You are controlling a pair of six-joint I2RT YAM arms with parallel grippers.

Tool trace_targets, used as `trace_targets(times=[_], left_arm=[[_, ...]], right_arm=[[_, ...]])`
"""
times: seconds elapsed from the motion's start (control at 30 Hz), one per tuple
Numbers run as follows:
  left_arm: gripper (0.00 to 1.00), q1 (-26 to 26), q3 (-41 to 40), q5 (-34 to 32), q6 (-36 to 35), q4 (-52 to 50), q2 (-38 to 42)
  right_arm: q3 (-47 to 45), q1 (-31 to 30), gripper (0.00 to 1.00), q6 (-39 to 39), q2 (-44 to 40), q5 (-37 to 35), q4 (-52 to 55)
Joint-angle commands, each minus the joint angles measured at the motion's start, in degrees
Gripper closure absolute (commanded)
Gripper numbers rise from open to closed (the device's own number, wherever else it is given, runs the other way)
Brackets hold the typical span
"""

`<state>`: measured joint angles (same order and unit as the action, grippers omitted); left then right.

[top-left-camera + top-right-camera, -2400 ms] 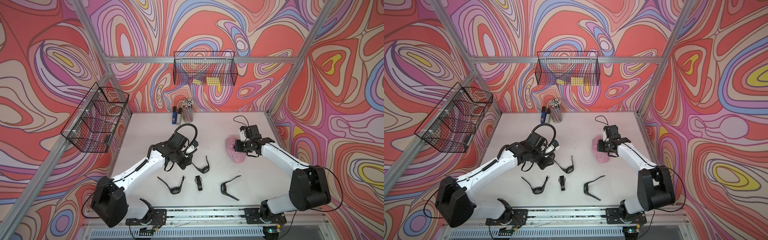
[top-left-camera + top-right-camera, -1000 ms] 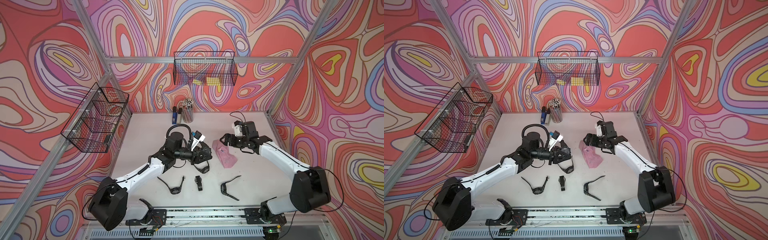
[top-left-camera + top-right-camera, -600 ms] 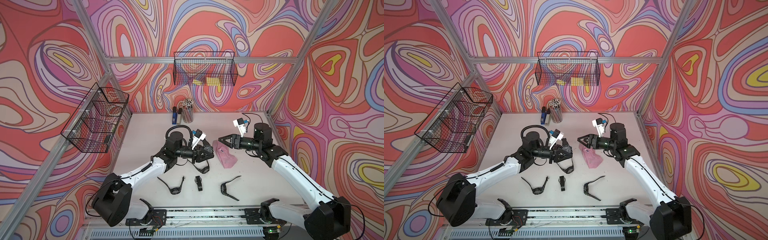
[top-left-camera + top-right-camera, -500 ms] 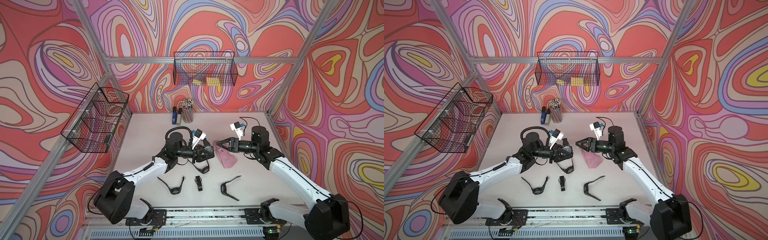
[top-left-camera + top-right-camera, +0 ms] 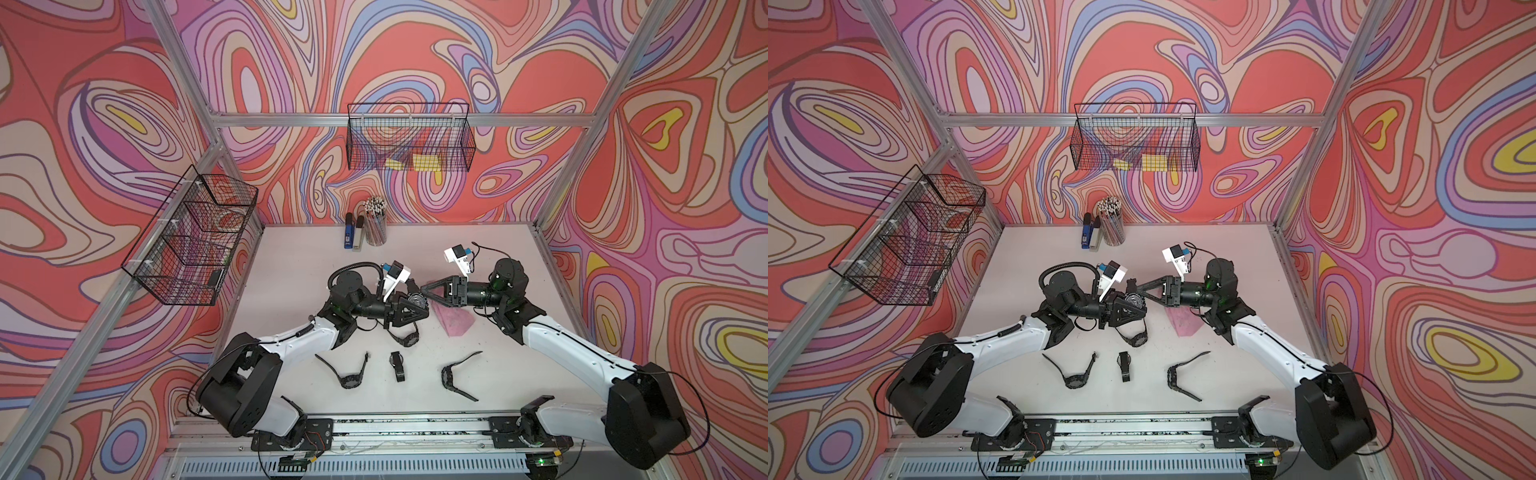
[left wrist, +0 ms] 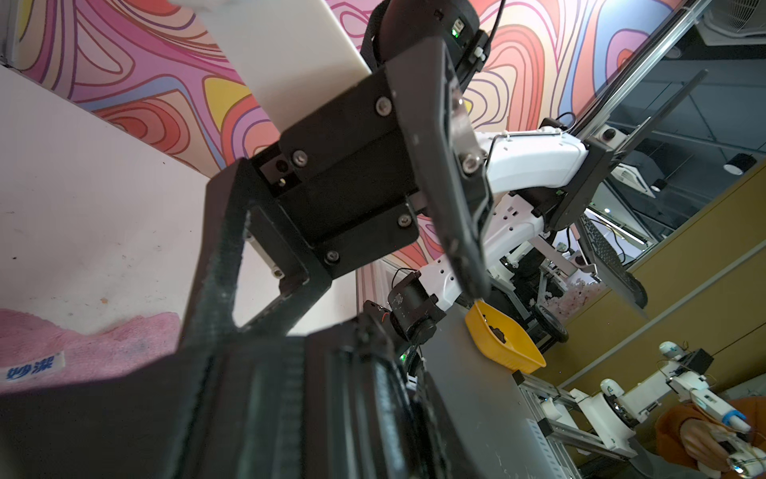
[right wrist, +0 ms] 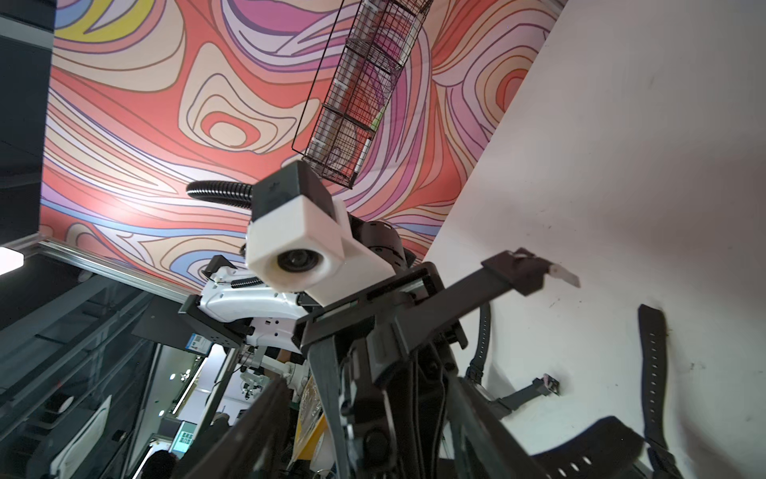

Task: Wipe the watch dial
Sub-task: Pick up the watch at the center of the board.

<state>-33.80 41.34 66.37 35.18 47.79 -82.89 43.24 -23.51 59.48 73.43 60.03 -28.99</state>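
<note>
Nearest my base, three other watches (image 5: 349, 376) are lying in a loose row on the white tabletop (image 5: 299, 266), apart from one another.

Just beyond them, I am holding my left gripper (image 5: 417, 302) above the tabletop and pinching the watch (image 5: 414, 297) by its case. The round dial is showing in both top views, and the strap is drooping below the gripper.

My right gripper (image 5: 424, 288) is reaching in from the opposite side, level with the left one. Its fingertips are sitting just beside the dial, and I cannot tell whether they are touching it. The left wrist view is showing its two fingers (image 6: 456, 166) spread apart, with nothing between them.

Under that right gripper, the pink cloth (image 5: 455, 322) is lying flat on the tabletop.

Farther back, a cup of pencils (image 5: 375, 226) and a blue stapler (image 5: 350, 235) are standing side by side against the patterned wall. Above them a wire basket (image 5: 409, 141) is hanging.
</note>
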Motion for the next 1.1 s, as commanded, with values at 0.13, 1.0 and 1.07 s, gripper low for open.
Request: trace_targets(times=[0.13, 1.0, 1.07], left_arm=[[0.92, -0.3, 0.1, -3.6, -24.6, -18.1, 9.4], [0.95, -0.3, 5.3, -4.8, -41.4, -34.2, 9.9], [0.95, -0.3, 5.1, -4.8, -41.0, -33.7, 9.9]], right_arm=[[-2.9, -0.7, 0.42, 16.3, 6.2, 1.4, -22.8], [2.7, -7.6, 0.71, 13.4, 6.9, 0.9, -12.8], [3.1, -7.7, 0.85, 12.9, 6.7, 0.4, -11.5]])
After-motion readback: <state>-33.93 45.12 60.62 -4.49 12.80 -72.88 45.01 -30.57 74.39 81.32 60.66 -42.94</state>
